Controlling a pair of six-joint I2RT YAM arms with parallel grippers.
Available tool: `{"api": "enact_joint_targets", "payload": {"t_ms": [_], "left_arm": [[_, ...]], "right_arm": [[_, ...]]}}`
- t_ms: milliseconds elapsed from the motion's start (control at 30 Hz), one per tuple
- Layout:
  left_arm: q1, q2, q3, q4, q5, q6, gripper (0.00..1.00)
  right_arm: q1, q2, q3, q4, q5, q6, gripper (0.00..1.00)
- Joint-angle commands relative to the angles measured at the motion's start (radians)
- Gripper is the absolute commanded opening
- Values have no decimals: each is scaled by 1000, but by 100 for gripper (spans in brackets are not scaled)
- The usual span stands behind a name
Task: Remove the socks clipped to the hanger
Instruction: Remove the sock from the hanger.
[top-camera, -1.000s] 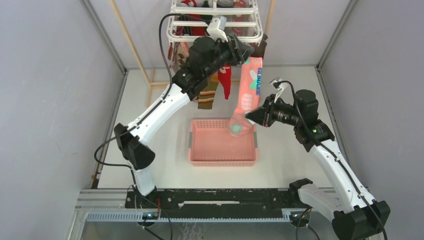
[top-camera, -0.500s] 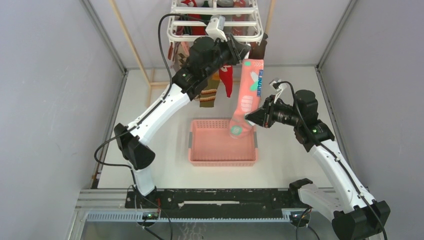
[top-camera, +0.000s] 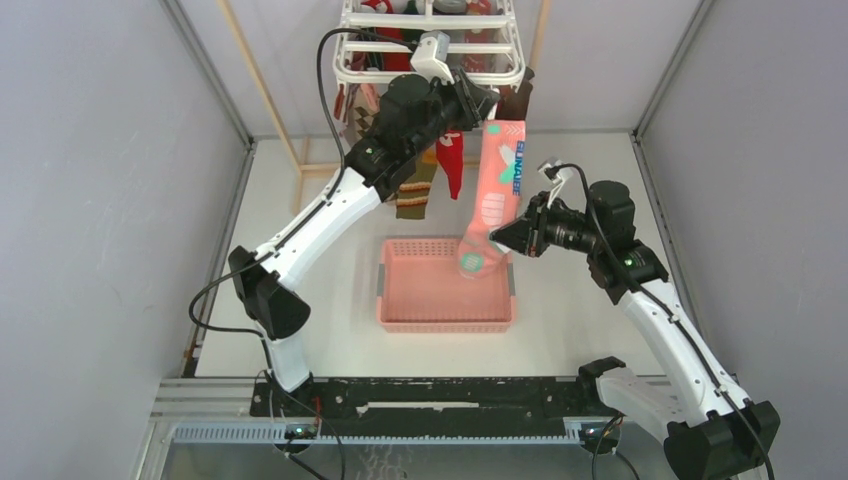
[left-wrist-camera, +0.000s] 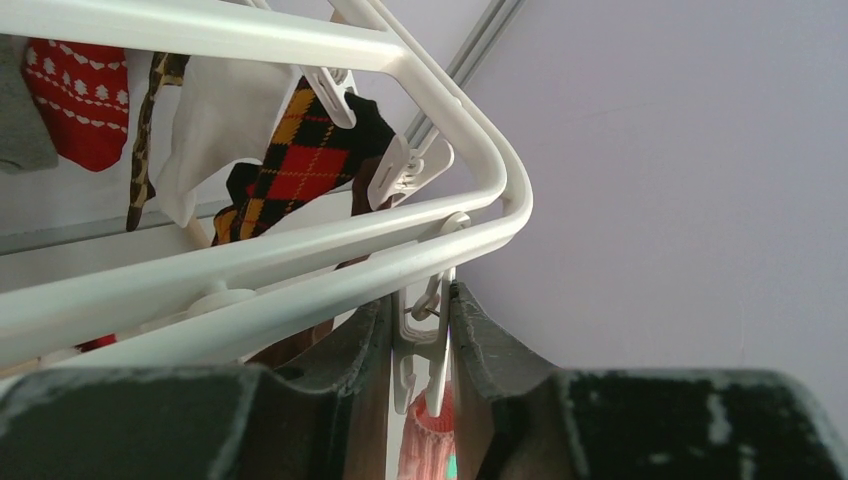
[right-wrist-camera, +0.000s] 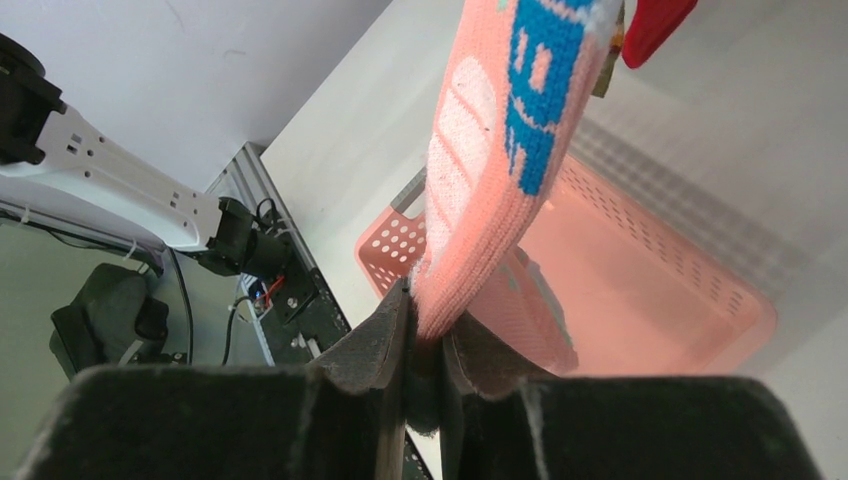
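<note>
The white hanger (top-camera: 345, 70) hangs at the back with several socks clipped under it. My left gripper (top-camera: 488, 108) is at its near right corner, shut on a small white clip (left-wrist-camera: 425, 340) below the frame bar (left-wrist-camera: 300, 270). The cuff of a long pink sock (top-camera: 498, 180) sits at that clip's tips (left-wrist-camera: 425, 445). The sock hangs down to my right gripper (top-camera: 497, 238), which is shut on its lower part (right-wrist-camera: 500, 170) above the pink basket (top-camera: 445, 325). A red sock (top-camera: 451, 160) and a brown striped sock (top-camera: 415, 190) hang beside it.
An argyle sock (left-wrist-camera: 290, 150) and a red patterned sock (left-wrist-camera: 80, 90) hang further in on the hanger. A light wooden pole rack (top-camera: 262, 90) stands at the back left. Grey walls close both sides. The basket's solid floor (right-wrist-camera: 650, 290) lies under the sock.
The left gripper has closed on the clip. The pink sock and the right gripper have barely moved.
</note>
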Motion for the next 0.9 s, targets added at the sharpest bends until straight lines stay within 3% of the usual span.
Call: {"api": "enact_joint_targets", "payload": {"t_ms": [0,300,567,867], "left_arm": [[-4,-37,-25,16,-19,24,18],[-4,-39,-29,10,-19,29,23],[-5,-71,-95,11,-14,42,63],[-5,-141,-230,36,-7,50,75]], "right_arm": [[-2,-22,-30,31,-14,6,20],[22,-21,-50,30,-1,5,20],[24,-23,-50,39,-2,9,20],[35,-17,-50,56,1,21,20]]}}
